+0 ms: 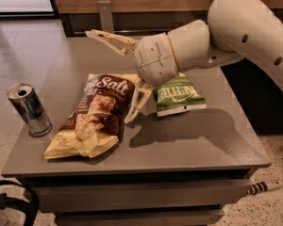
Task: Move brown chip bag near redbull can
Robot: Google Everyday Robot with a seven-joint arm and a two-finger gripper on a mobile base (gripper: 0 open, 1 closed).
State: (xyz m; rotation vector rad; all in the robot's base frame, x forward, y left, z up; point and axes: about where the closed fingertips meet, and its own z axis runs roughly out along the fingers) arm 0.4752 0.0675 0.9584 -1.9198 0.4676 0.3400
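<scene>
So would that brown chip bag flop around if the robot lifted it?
Probably: the brown chip bag lies crumpled and puffy on the table, so it likely sags and feels light. Its glossy film may slip. The gripper hovers open by the bag's far end.
</scene>
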